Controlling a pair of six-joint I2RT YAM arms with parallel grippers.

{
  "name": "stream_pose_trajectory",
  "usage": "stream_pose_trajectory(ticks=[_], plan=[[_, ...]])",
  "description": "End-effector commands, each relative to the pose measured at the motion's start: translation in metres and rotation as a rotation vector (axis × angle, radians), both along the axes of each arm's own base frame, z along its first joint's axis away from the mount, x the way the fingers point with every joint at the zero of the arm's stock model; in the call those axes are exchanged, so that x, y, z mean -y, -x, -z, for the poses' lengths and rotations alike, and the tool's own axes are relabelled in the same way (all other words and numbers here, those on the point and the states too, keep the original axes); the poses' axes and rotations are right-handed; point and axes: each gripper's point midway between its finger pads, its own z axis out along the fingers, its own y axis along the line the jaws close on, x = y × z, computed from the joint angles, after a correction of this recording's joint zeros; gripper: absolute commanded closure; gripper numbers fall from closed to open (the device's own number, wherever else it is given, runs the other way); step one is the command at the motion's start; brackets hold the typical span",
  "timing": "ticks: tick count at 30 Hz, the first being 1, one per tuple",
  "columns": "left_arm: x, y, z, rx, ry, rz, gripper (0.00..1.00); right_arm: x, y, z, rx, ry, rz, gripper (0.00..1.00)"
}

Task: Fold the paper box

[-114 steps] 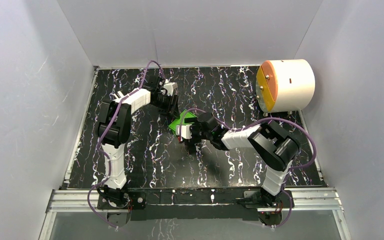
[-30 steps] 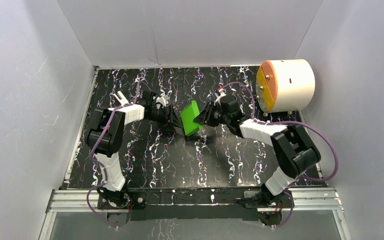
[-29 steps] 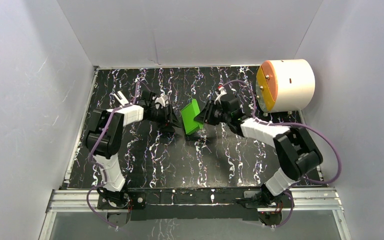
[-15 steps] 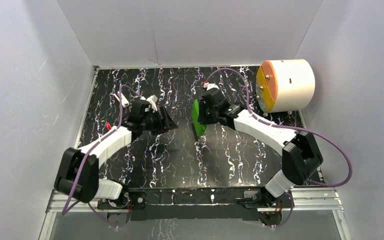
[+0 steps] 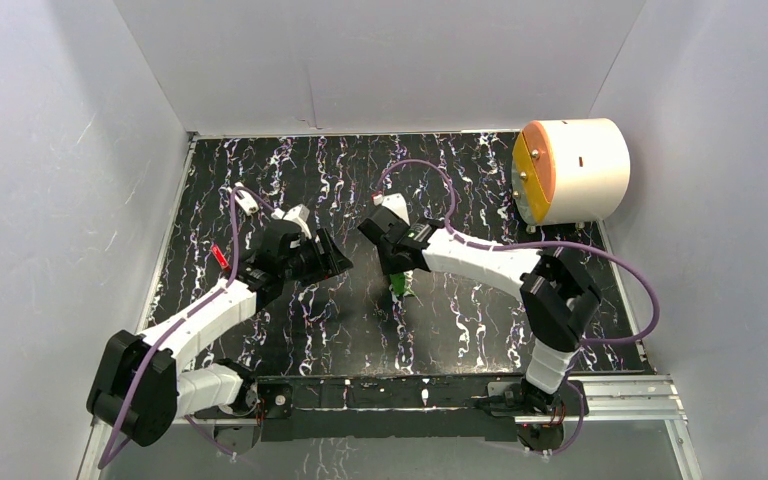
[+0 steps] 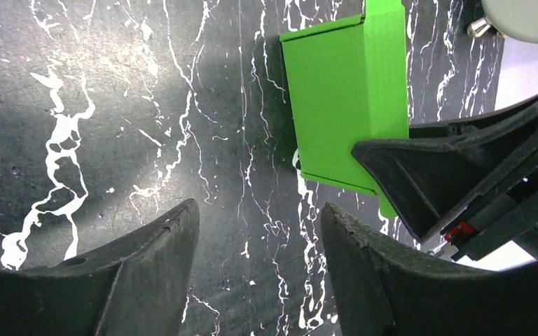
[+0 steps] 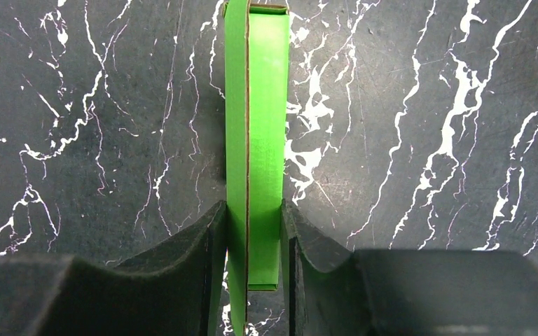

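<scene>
The paper box (image 5: 398, 285) is a small flat bright green box, held edge-up over the middle of the table. My right gripper (image 5: 397, 266) is shut on it. In the right wrist view the box (image 7: 256, 119) stands edge-on between the two pads, with the gripper (image 7: 252, 213) pressing on both flat faces. My left gripper (image 5: 340, 262) is open and empty, just left of the box and apart from it. In the left wrist view the gripper (image 6: 259, 213) frames bare table, with the box (image 6: 340, 105) ahead and one right finger (image 6: 455, 171) on it.
A large white cylinder with an orange-yellow face (image 5: 572, 170) stands at the back right, its edge also in the left wrist view (image 6: 525, 14). The black marbled table (image 5: 290, 170) is walled by grey panels on three sides.
My right arm has raised the box a little, turning it edge-up. My left arm has pulled back toward the near side, away from the box.
</scene>
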Motion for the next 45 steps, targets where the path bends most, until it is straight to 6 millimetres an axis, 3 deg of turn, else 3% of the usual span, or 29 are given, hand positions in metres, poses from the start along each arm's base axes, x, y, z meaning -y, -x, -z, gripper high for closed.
stream_pose_trajectory(ticks=[1, 5, 11, 15, 18, 22, 30, 35, 40, 45], plan=[[0.001, -0.002, -0.012, 0.035, 0.014, -0.025, 0.38, -0.006, -0.005, -0.018, 0.047, -0.055, 0.039, 0.57], [0.007, -0.008, -0.02, 0.047, 0.021, -0.019, 0.37, -0.013, -0.008, -0.034, 0.089, -0.133, 0.023, 0.46], [0.018, -0.015, -0.026, 0.037, 0.034, 0.0, 0.36, -0.015, -0.011, -0.043, 0.091, -0.248, 0.029, 0.43], [0.028, -0.026, -0.039, 0.066, 0.066, -0.008, 0.34, -0.01, -0.017, -0.069, 0.165, -0.318, 0.029, 0.33], [0.036, -0.035, -0.045, 0.07, 0.071, -0.017, 0.33, 0.005, -0.025, -0.095, 0.243, -0.352, 0.046, 0.2], [0.051, -0.047, -0.046, 0.072, 0.045, -0.018, 0.32, 0.043, -0.037, -0.107, 0.34, -0.326, 0.144, 0.08], [0.077, -0.066, -0.024, 0.052, -0.14, 0.001, 0.3, 0.089, -0.037, -0.101, 0.423, -0.337, 0.25, 0.01], [0.084, -0.071, -0.004, 0.059, -0.271, 0.021, 0.29, 0.098, -0.038, -0.092, 0.417, -0.346, 0.26, 0.01], [0.102, -0.067, 0.004, 0.067, -0.31, 0.077, 0.3, 0.101, -0.038, -0.078, 0.388, -0.34, 0.263, 0.01], [0.101, -0.065, 0.014, 0.06, -0.391, 0.127, 0.42, 0.108, -0.036, -0.073, 0.385, -0.334, 0.271, 0.01]])
